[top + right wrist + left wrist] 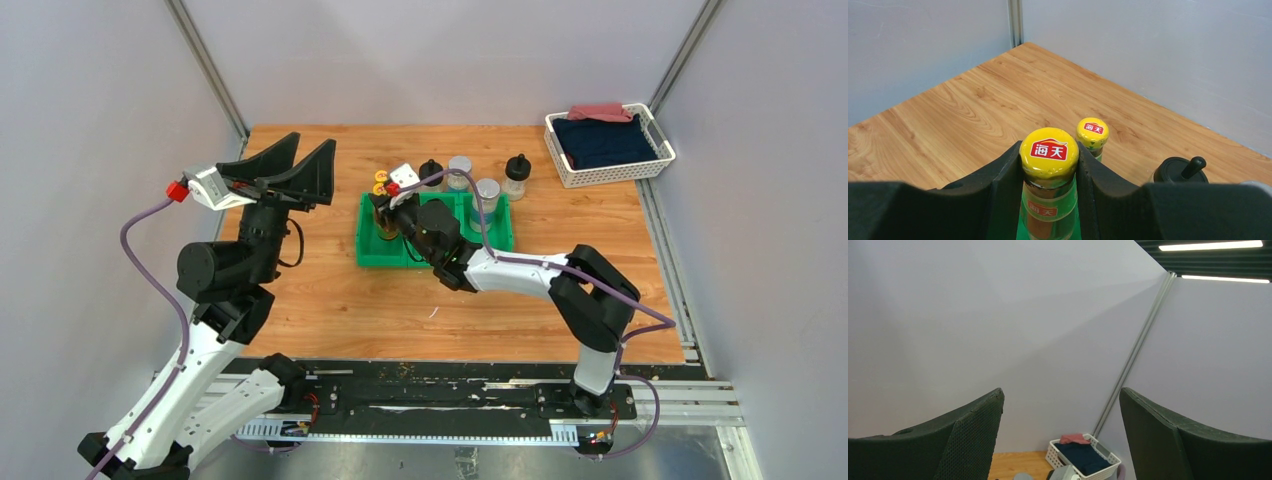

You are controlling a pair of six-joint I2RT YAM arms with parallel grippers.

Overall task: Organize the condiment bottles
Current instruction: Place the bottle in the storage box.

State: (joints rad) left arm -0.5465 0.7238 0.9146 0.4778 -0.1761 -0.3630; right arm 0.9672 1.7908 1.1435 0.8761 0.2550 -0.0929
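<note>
Right gripper [1048, 150] clamped on the neck of a dark brown glass bottle with a yellow cap [1049, 210]; bottle upright over the left compartment of the green three-compartment plastic bin [375, 258]; cannot tell whether its base rests on the bin floor; second yellow-capped brown bottle [1092, 131] upright just beyond it, apart from the fingers. One clear silver-lidded shaker [486, 192] appears to stand in the bin's right compartment; other silver-lidded shaker [459, 166] on the wooden table [300, 300] just behind the bin; squat clear bottle with a black knob lid [430, 170] beside it, to its left in the top view; second black-knob bottle [517, 172] on the table off the bin's far right corner. Left gripper [1061, 390] raised high above the table, fingers wide apart, pointed at the grey wall. White plastic basket [615, 172] holding dark blue and red cloth sits at the table's far right corner.
</note>
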